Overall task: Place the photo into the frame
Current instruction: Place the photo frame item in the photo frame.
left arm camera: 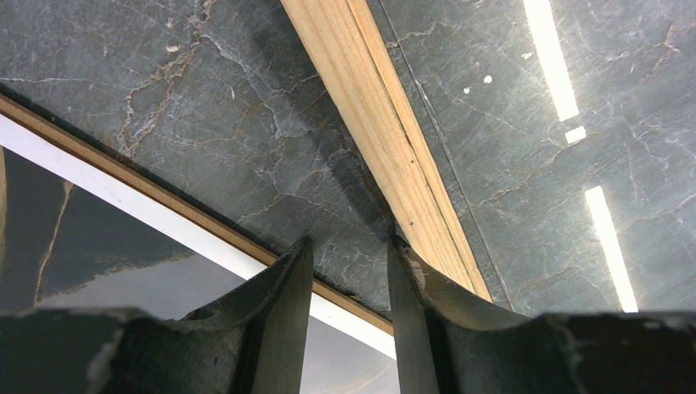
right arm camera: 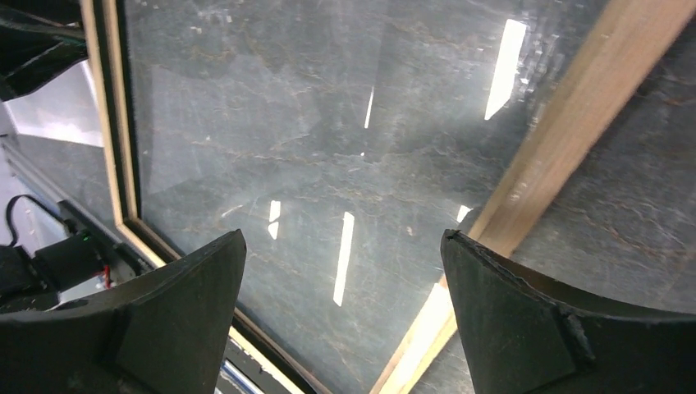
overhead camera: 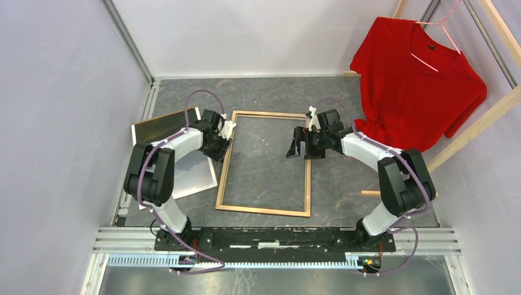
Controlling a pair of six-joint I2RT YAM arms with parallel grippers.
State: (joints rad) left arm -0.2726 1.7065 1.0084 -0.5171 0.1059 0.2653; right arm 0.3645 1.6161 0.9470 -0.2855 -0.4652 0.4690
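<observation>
Item, the frame [overhead camera: 264, 211]: lies flat, pale wood side up, centre of the top view, a reflective clear sheet [right arm camera: 287, 148] inside its rails. Item, the photo [overhead camera: 161, 125]: flat on the table [overhead camera: 344, 184], left of the frame, partly under the left arm. Left gripper [overhead camera: 225, 131]: at the frame's left rail, fingers partly apart, nothing between them; right gripper [overhead camera: 302, 149]: above the frame's right rail, fingers spread wide, empty.

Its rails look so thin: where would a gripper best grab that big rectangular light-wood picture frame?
Probably one long side rail of the light-wood frame, from straight above, a finger either side: it lies flat, and its rails are slim.
</observation>
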